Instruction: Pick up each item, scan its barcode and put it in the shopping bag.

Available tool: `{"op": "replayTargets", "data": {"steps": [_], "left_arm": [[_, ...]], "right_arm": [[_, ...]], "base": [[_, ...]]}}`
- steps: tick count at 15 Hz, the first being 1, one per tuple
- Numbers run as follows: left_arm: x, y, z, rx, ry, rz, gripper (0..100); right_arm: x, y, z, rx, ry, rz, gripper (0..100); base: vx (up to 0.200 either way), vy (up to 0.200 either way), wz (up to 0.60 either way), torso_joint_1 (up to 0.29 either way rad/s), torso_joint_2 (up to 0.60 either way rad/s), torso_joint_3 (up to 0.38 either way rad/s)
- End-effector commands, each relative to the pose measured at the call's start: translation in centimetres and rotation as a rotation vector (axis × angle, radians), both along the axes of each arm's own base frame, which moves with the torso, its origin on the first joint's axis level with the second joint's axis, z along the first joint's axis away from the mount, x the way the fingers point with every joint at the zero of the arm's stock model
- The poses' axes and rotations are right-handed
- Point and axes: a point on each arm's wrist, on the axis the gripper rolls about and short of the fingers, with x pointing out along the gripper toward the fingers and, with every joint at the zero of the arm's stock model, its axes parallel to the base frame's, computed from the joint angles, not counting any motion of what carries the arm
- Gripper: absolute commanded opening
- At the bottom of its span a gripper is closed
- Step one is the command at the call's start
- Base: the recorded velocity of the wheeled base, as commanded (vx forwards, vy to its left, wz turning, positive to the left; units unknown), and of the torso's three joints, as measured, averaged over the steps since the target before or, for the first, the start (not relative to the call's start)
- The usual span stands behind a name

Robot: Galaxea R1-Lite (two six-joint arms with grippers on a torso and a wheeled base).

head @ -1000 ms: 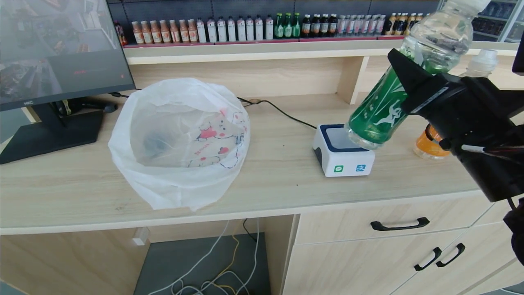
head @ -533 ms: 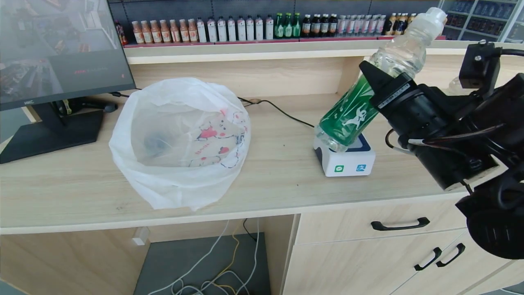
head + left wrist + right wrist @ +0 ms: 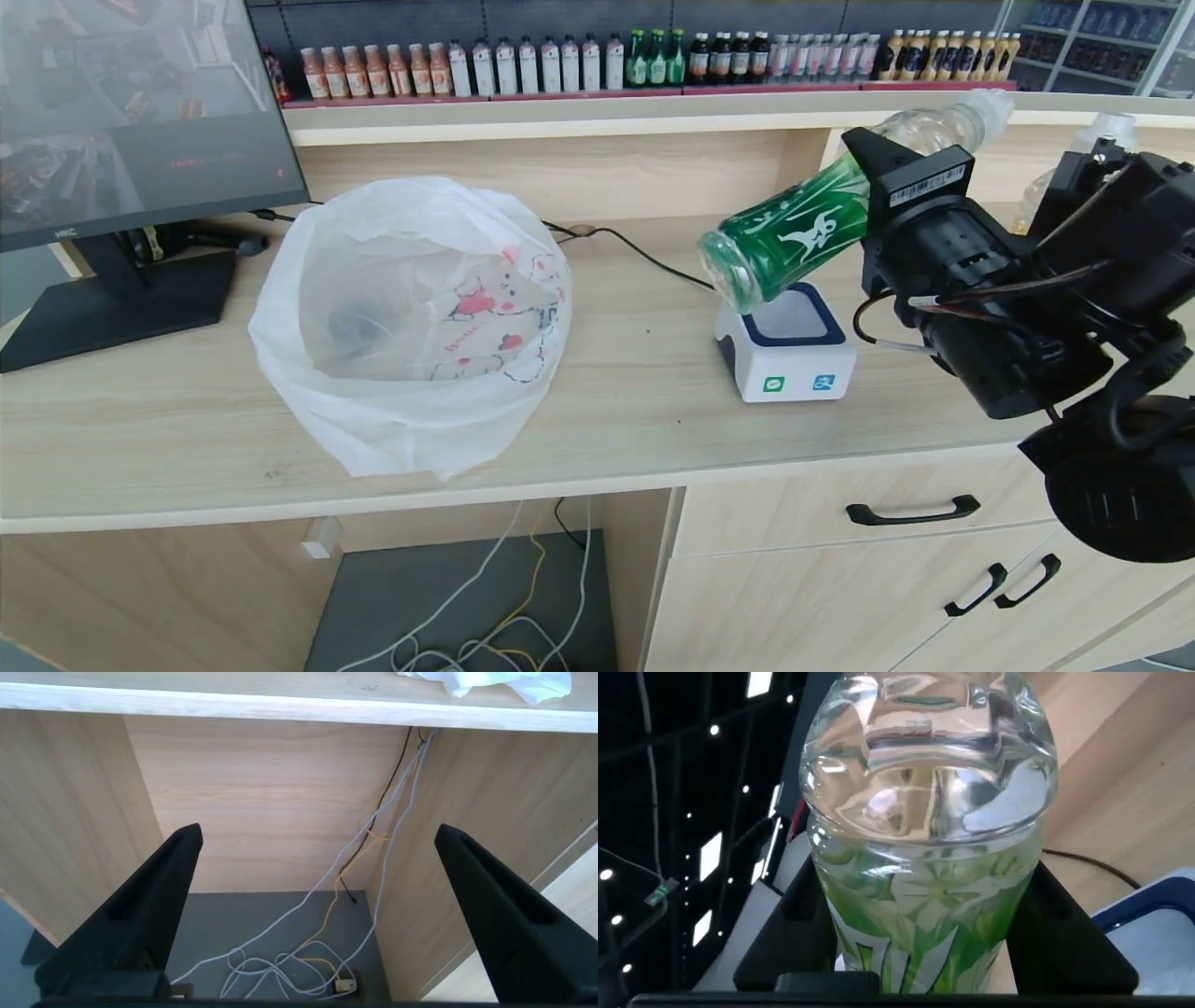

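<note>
Since 1.0 s ago, green-labelled bottle (image 3: 803,238) has tipped from steeply upright to nearly level, and its base has crossed from the right edge of the scanner (image 3: 789,350) to above its left rear corner. Right gripper (image 3: 878,191) is clamped across the bottle's upper body; black fingers (image 3: 864,154) press either side, white cap pointing away to the right of the scanner, base lifted clear of the scanner window. Shopping bag (image 3: 411,327) stands open on the countertop (image 3: 635,411) well to the left of the scanner, cartoon print on the bag itself. Monitor (image 3: 140,112) sits farther left of the scanner, beyond the bag. Black cable (image 3: 644,257) runs behind the scanner to the rear. Left gripper (image 3: 318,840) hangs below counter level, left of the scanner, fingers spread wide and holding nothing, facing loose cables (image 3: 308,952) on the floor.
</note>
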Motion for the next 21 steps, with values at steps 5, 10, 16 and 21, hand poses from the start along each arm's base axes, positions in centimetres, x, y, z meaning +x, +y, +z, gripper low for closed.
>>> {"op": "replayTargets", "data": {"steps": [5,10,16,21], "left_arm": [[0.0,0.0,0.0,0.0,-0.001,0.0,100],[0.0,0.0,0.0,0.0,-0.001,0.0,100],[0.0,0.0,0.0,0.0,-0.001,0.0,100],[0.0,0.0,0.0,0.0,-0.001,0.0,100]], "right_arm": [[1.9,-1.4,-1.7,0.123,0.066,-0.01,0],[2.6,-2.1,-3.3,0.161,0.12,-0.021,0],[3.0,-2.5,-3.7,0.183,0.134,-0.023,0],[3.2,-2.6,-3.8,0.186,0.136,-0.021,0]], "base": [[0.0,0.0,0.0,0.0,0.0,0.0],[0.0,0.0,0.0,0.0,0.0,0.0],[0.0,0.0,0.0,0.0,0.0,0.0],[0.0,0.0,0.0,0.0,0.0,0.0]]}}
